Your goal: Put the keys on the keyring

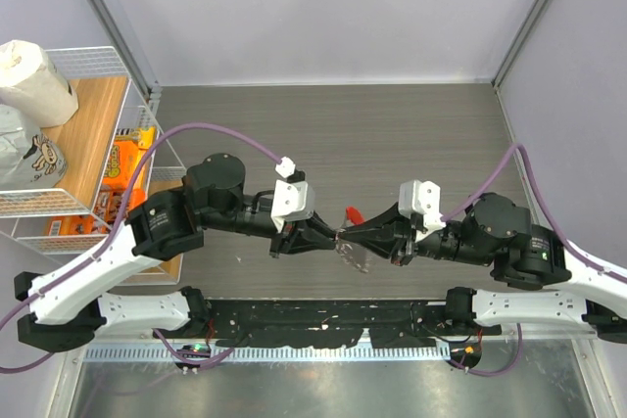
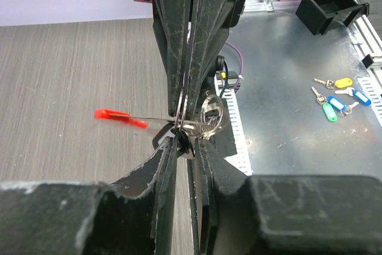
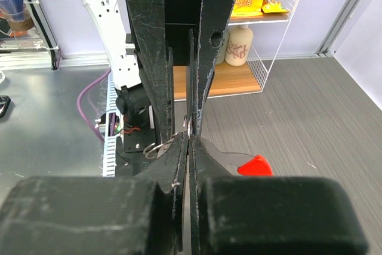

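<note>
Left tool [image 1: 331, 239] and right tool [image 1: 346, 234] meet tip to tip above worktop [image 1: 392, 134]. Right clamped shut on keyring [image 2: 207, 117], left slightly open, red tab [image 2: 119, 116] sticking out.

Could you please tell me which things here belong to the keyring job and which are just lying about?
In the job: tagged keys; keyring, gripped by right end effector.
Lying about: black bin, snack packets.

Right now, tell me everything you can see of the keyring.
The keyring is a thin silvery metal ring, coil-like, joined to a short red strip. It is held roughly level, pinched at its middle where the left fingers and right fingers meet, the right ones shut, the left slightly open; ring on one side, strip on the other.
</note>
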